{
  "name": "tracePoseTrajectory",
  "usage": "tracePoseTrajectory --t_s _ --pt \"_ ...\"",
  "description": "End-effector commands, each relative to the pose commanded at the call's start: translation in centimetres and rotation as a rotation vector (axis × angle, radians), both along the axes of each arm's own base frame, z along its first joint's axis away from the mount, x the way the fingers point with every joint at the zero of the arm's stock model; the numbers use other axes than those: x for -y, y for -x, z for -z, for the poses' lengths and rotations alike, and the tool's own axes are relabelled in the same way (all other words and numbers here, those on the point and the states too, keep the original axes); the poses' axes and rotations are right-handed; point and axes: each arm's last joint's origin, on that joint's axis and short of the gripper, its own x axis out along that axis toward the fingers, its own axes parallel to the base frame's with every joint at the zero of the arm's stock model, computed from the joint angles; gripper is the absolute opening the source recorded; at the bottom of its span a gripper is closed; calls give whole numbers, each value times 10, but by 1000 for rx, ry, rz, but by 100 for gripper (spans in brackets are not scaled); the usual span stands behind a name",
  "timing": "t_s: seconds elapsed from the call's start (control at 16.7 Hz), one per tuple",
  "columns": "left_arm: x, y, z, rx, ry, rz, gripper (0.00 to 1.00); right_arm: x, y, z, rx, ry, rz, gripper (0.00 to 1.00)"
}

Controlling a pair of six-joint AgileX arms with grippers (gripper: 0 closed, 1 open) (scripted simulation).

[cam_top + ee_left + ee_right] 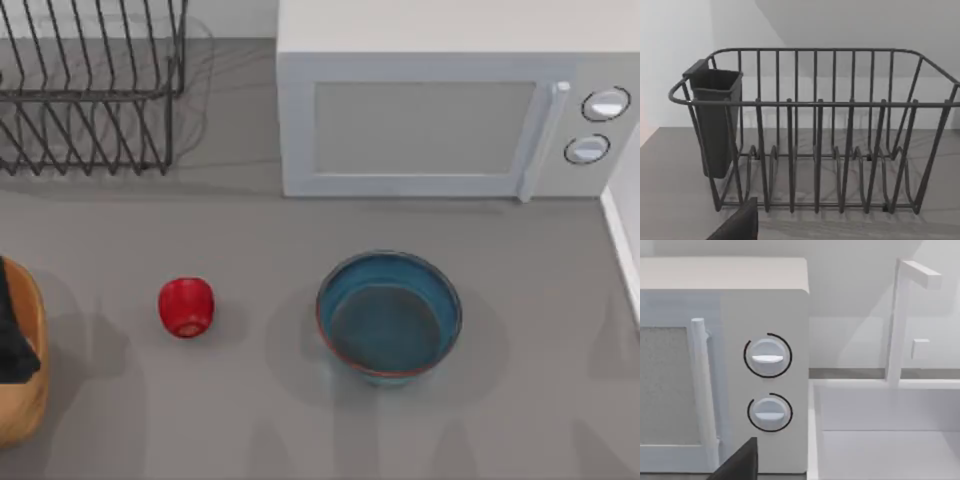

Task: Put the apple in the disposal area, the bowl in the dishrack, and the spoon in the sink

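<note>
The red apple (186, 306) lies on the grey counter at centre left. To its right the blue bowl (389, 317) stands upright and empty. The tan disposal area (20, 395) shows at the left edge, with a dark part of my left arm (12, 335) over it. The wire dishrack (90, 90) stands at the back left, and the left wrist view faces this dishrack (815, 150) from close by. The sink (890, 445) lies beside the microwave, its white rim (622, 245) at the right edge. A dark bit of my left gripper (740, 225) and of my right gripper (740, 462) shows. The spoon is out of view.
A white microwave (440, 110) stands at the back centre, with its two knobs (767, 356) close to the right wrist camera. A white faucet (897, 320) rises behind the sink. A dark cutlery holder (715, 120) hangs on one end of the dishrack.
</note>
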Motion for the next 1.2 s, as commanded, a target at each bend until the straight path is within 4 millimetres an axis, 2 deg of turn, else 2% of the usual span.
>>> tracePoseTrajectory --t_s 0.3,0.6,0.72,0.9,1.02,1.2 --pt "2 -1 -8 -51 22 22 100 0 0 0 0 0 0 100" --pt "10 -18 -42 -307 112 93 100 0 0 0 0 0 0 100" --pt "16 -35 -55 -458 155 120 100 0 0 0 0 0 0 100" --pt "29 -71 -67 -712 214 142 100 0 0 0 0 0 0 100" --pt "41 -100 -67 -883 246 140 100 0 0 0 0 0 0 100" --pt "61 -142 -57 -1119 278 115 100 0 0 0 0 0 0 100"
